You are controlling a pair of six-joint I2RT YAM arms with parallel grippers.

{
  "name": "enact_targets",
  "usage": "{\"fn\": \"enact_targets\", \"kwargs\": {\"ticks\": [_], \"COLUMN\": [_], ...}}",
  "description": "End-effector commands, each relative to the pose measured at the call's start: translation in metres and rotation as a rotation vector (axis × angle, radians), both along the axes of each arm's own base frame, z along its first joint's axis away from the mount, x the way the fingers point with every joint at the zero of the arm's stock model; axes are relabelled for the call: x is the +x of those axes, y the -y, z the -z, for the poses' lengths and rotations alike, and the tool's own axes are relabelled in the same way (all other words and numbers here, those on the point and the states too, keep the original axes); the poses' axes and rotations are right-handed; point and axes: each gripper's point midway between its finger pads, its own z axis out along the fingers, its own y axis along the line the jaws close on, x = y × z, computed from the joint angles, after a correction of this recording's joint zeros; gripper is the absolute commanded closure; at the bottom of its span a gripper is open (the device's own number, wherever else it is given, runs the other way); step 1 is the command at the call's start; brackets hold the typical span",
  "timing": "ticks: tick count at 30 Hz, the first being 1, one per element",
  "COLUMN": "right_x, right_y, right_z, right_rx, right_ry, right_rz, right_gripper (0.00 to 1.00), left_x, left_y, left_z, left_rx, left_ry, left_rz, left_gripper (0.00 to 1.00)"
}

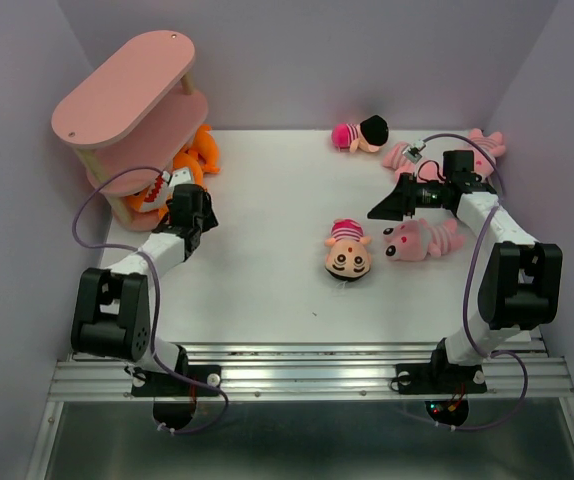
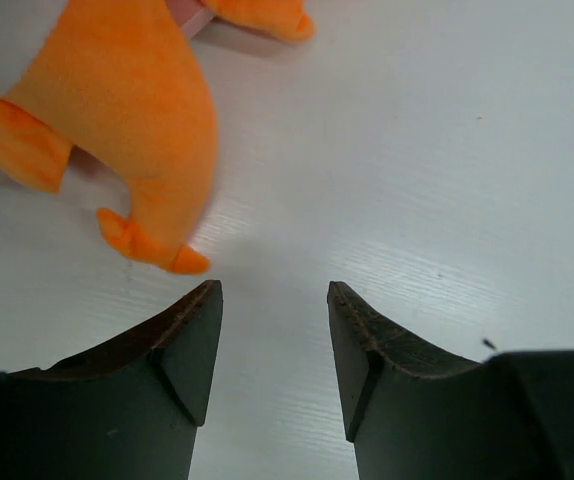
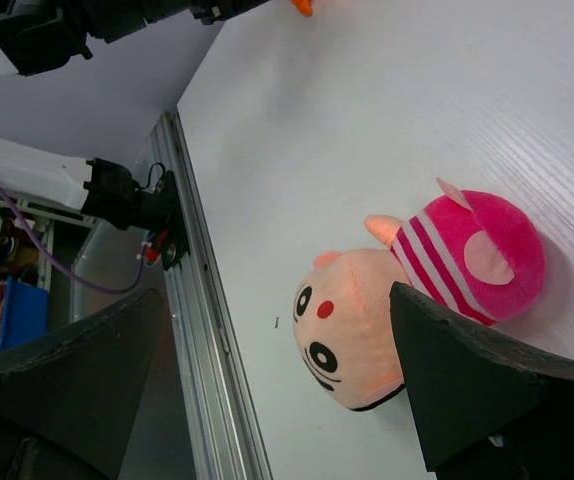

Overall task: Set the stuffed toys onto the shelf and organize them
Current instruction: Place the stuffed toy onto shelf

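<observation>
From above, you see the shelf (image 1: 127,92) in the far-left corner of the table (image 1: 267,290). The orange toys (image 1: 195,150) crowd against the shelf's lowest tier; you cannot tell whether they rest on that board or on the table beside it. Your left gripper (image 1: 179,192) sits just beside them, at the shelf's near end. Well to the right of the shelf, one doll (image 1: 348,255) lies mid-table and a second doll (image 1: 361,133) lies nearer the back wall. The pink striped animals (image 1: 423,240) lie farthest from the shelf, with your right gripper (image 1: 379,210) among them.

On the left wrist view, the left gripper (image 2: 272,290) has its fingers (image 2: 192,340) parted over bare tabletop, grasping nothing. An orange toy (image 2: 117,110) lies just ahead and to the left, clear of both tips.

On the right wrist view, the right gripper (image 3: 277,292) is spread wide and grips nothing. The doll (image 3: 357,325) lies face-up on the table beside the right-hand finger (image 3: 467,390), which overlaps it in view; you cannot tell whether they touch.
</observation>
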Motion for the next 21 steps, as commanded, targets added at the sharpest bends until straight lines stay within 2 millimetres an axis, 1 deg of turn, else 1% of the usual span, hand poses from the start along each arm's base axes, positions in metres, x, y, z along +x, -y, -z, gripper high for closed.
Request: {"fn": "enact_targets", "kwargs": {"ticks": [1, 3, 4, 5, 6, 7, 8, 9, 11, 12, 15, 19, 20, 21], "right_x": [-0.003, -0.003, -0.002, -0.002, -0.002, -0.002, -0.002, -0.002, -0.002, -0.002, -0.002, -0.003, -0.003, -0.003], "right_y": [0.001, 0.001, 0.004, 0.004, 0.004, 0.004, 0.004, 0.004, 0.004, 0.004, 0.004, 0.004, 0.004, 0.004], "right_z": [-0.013, -0.014, -0.014, -0.014, -0.014, -0.014, -0.015, -0.014, -0.014, -0.015, -0.014, -0.015, -0.015, -0.016], "right_rx": [0.017, 0.018, 0.019, 0.019, 0.019, 0.021, 0.02, 0.02, 0.02, 0.021, 0.024, 0.026, 0.026, 0.025], "right_ry": [0.053, 0.053, 0.053, 0.053, 0.053, 0.054, 0.056, 0.057, 0.057, 0.055, 0.054, 0.055, 0.054, 0.058], "right_rz": [-0.016, -0.017, -0.009, -0.009, -0.009, -0.009, -0.01, -0.01, -0.01, -0.011, -0.013, -0.015, -0.015, -0.015], "right_gripper": [0.0, 0.0, 0.0, 0.0, 0.0, 0.0, 0.0, 0.0, 0.0, 0.0, 0.0, 0.0, 0.0, 0.0], "left_x": [0.001, 0.001, 0.001, 0.006, 0.005, 0.004, 0.008, 0.008, 0.012, 0.013, 0.018, 0.022, 0.023, 0.024], "left_y": [-0.033, -0.036, -0.038, -0.038, -0.038, -0.041, -0.039, -0.039, -0.039, -0.04, -0.043, -0.044, -0.044, -0.044], "left_z": [0.016, 0.023, 0.034, 0.032, 0.042, 0.045, 0.043, 0.048, 0.049, 0.052, 0.05, 0.056, 0.056, 0.057], "left_rx": [0.112, 0.139, 0.169, 0.18, 0.199, 0.22, 0.226, 0.236, 0.249, 0.255, 0.281, 0.302, 0.302, 0.303], "left_ry": [-0.083, -0.124, -0.162, -0.164, -0.199, -0.214, -0.218, -0.231, -0.239, -0.251, -0.258, -0.291, -0.291, -0.295], "left_rz": [-0.196, -0.219, -0.23, -0.237, -0.24, -0.253, -0.254, -0.259, -0.263, -0.266, -0.287, -0.296, -0.296, -0.297], "left_gripper": [0.44, 0.44, 0.44, 0.44, 0.44, 0.44, 0.44, 0.44, 0.45, 0.45, 0.45, 0.53, 0.54, 0.58]}}
